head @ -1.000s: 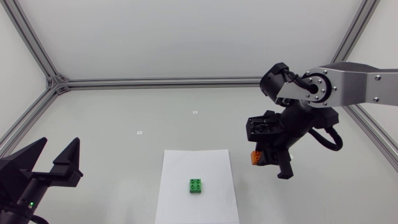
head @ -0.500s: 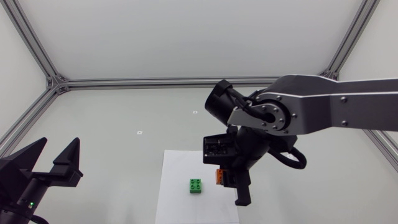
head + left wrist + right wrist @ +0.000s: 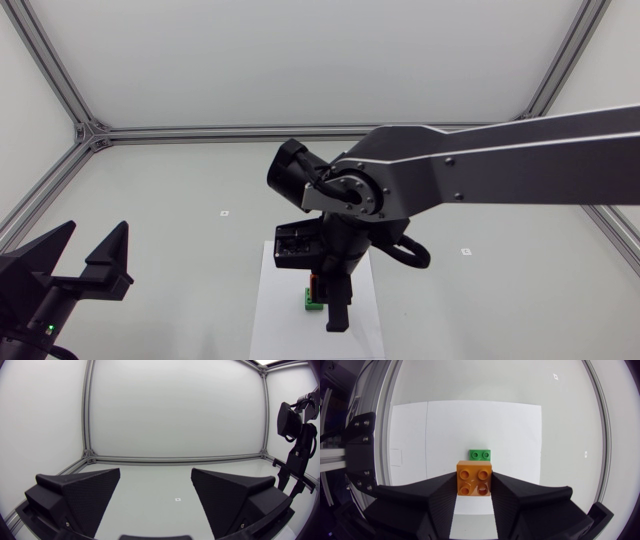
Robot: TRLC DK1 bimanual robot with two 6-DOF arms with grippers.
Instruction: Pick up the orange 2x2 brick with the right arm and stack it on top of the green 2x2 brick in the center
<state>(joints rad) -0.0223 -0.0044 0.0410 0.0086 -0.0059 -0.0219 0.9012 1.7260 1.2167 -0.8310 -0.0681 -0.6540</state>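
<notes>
Black left gripper (image 3: 96, 240) of yours, at the table's left: fingers wide apart. White paper sheet (image 3: 272, 310) at centre carries the green 2x2 brick (image 3: 479, 454). Your right gripper (image 3: 474, 491), over that sheet, is clamped on the orange 2x2 brick (image 3: 475, 477), with the green one just ahead of it.

orange brick (image 3: 474, 477) x1 | green brick (image 3: 479, 454) x1 | sheet (image 3: 445, 425) x1 | marks (image 3: 555, 376) x3, prob.

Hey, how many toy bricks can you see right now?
2. The orange brick is clamped in the right tool. The green brick sits on the white sheet, just ahead of the tool. None seems hidden.
</notes>
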